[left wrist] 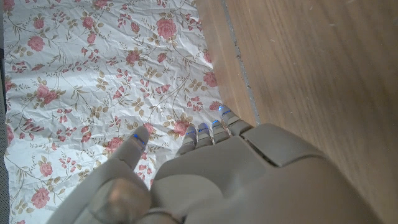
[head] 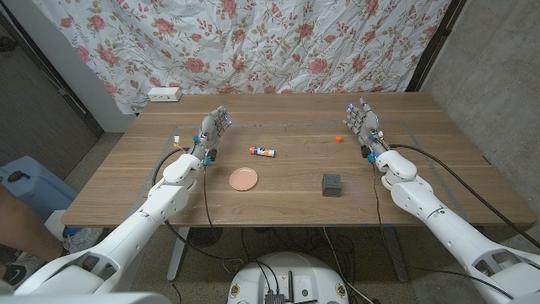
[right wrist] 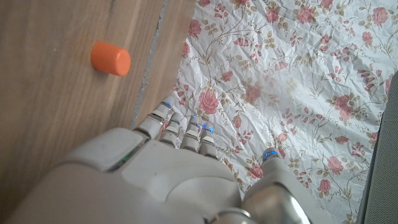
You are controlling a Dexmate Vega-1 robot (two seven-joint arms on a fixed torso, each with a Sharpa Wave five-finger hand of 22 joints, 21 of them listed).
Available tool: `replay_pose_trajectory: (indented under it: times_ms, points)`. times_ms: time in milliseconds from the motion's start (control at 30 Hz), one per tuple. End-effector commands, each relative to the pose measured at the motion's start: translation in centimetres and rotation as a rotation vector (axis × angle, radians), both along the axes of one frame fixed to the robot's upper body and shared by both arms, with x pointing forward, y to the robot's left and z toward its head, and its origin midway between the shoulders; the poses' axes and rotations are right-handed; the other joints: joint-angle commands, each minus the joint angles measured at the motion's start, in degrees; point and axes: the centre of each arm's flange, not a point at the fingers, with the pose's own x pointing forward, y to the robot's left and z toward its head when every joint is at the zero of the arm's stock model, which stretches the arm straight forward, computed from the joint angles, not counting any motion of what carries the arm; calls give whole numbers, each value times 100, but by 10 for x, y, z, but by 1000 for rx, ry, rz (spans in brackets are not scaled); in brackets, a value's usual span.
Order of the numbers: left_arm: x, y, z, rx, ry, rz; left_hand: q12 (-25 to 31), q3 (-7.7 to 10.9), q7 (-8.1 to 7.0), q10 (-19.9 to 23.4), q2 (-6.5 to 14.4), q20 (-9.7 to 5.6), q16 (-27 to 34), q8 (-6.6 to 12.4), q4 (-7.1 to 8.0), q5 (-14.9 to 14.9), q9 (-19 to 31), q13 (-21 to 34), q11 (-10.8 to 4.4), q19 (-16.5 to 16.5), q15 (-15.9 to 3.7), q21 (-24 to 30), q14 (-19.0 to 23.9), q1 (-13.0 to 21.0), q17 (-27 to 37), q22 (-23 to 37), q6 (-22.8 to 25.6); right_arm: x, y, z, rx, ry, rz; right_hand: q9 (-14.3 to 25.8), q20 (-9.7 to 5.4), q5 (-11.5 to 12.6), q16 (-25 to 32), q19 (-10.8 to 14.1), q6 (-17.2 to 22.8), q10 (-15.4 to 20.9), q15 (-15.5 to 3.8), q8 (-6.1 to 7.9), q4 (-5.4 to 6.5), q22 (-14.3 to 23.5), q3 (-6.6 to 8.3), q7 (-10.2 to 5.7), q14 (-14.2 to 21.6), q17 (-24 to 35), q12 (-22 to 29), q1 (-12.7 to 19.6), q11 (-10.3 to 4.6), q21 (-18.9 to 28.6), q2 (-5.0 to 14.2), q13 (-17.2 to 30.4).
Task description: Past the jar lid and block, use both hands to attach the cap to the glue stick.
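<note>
Holding both hands empty with fingers apart, my left hand (head: 211,133) near the table's far-left edge and my right hand (head: 364,125) far-right, I see the glue stick (head: 263,152) between them, the orange cap (head: 337,139) just beside my right.
</note>
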Motion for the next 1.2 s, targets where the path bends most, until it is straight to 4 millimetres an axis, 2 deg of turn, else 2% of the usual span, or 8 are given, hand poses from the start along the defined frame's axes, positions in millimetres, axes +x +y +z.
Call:
replay_pose_trajectory:
  times_ms: [33, 233, 300, 367, 700, 900, 1033, 1200]
  points:
    - [-5, 5, 4, 32, -6, 15, 43, 23, -4, 83, 381, 16, 41, 46, -65, 24, 15, 8, 15, 51, -31, 8, 11, 64, 11, 21, 81, -2, 7, 3, -14, -13, -12, 25, -3, 24, 29, 30, 70, 40, 2, 36, 3, 16, 39, -2, 55, 16, 41, -48, -5, 35, 28, 12]
    - [-7, 5, 6, 65, -8, 16, 74, -3, -60, 213, 283, -17, 45, 72, -262, -1, 14, 7, -62, 111, -87, -51, 84, 139, 5, 13, 213, -2, 10, 1, -34, -15, -25, 25, -10, 28, 36, 27, 95, 62, -18, 46, -5, 16, 43, -2, 60, 2, 54, -31, -1, 38, 45, 11]
    - [-6, 5, 8, 81, -9, 19, 85, 10, -91, 278, 274, -24, 46, 96, -379, -9, 15, 6, -110, 141, -101, -89, 124, 201, 4, 9, 317, -3, 10, -1, -40, -13, -35, 25, -11, 29, 37, 26, 99, 60, -21, 47, -10, 16, 44, -7, 62, -3, 54, -24, -4, 38, 49, 11]
    - [-6, 5, 9, 83, -12, 26, 94, 67, -140, 367, 304, -27, 44, 121, -587, -22, 17, 6, -175, 185, -139, -151, 181, 335, 5, 6, 456, -3, 10, -3, -37, -8, -38, 25, -13, 30, 41, 26, 100, 57, -16, 47, -12, 16, 47, -10, 65, -10, 53, -18, 2, 40, 61, 10]
    - [-18, 10, 20, 176, -10, 74, 109, 163, -258, 658, 218, -122, 48, 159, -1354, -57, 16, 8, -415, 391, -322, -319, 386, 797, 7, 6, 780, -9, 7, -8, -23, 1, -49, 26, -7, 31, 42, 14, 96, 34, -12, 43, -19, 16, 42, -14, 39, -29, 49, -7, 5, 40, 85, 9]
    - [-25, 11, 29, 242, -12, 84, 113, 158, -333, 766, 152, -173, 48, 178, -1561, -55, 17, 9, -542, 466, -401, -367, 456, 961, 8, 7, 897, -12, 6, -6, -23, -7, -58, 26, -7, 32, 46, 1, 99, 36, -14, 44, -28, 15, 40, -13, 37, -41, 52, 4, 0, 38, 95, 9]
    - [-28, 10, 35, 293, -15, 86, 123, 159, -388, 840, 124, -198, 52, 188, -1616, -55, 18, 9, -573, 508, -447, -385, 502, 1047, 7, 6, 957, -14, 3, -5, -24, -11, -63, 26, -15, 32, 48, 0, 104, 42, -22, 45, -32, 15, 39, -13, 34, -47, 56, 9, -1, 39, 103, 8]
    - [-32, 7, 42, 370, -14, 103, 134, 168, -468, 974, 91, -201, 58, 219, -1657, -54, 20, 11, -699, 608, -486, -410, 602, 1226, 6, 6, 1108, -15, -1, -3, -34, -11, -68, 26, -22, 33, 51, 1, 106, 41, -30, 45, -38, 15, 43, -10, 34, -54, 57, 21, -2, 41, 118, 8]
